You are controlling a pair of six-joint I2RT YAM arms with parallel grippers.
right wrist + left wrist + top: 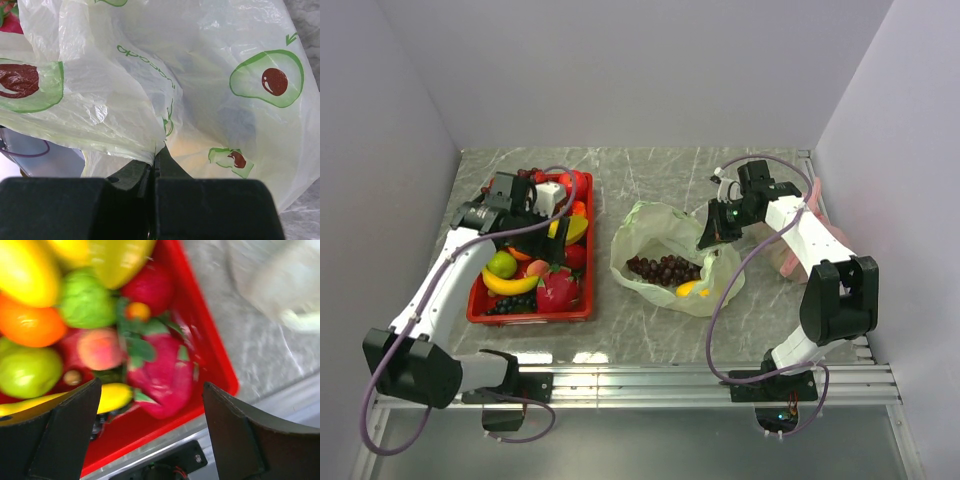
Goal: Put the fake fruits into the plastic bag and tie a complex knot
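Arm bases (415, 365) nearest, bottom edge. Two arms, one red tray (530, 316), one plastic bag (650, 232) mid-table beside tray. In bag: one grape bunch (665, 268), one yellow fruit (692, 288).

Left wrist: left gripper (150, 435) wide open, empty, above dragon fruit (167, 382) — one of these, one peach (99, 347), one orange (30, 325) visible. Best, I judge: drop straight, straddle body, avoid leaves.

Right wrist: right gripper (155, 162) pinched shut on bag rim — should hold mouth lifted.
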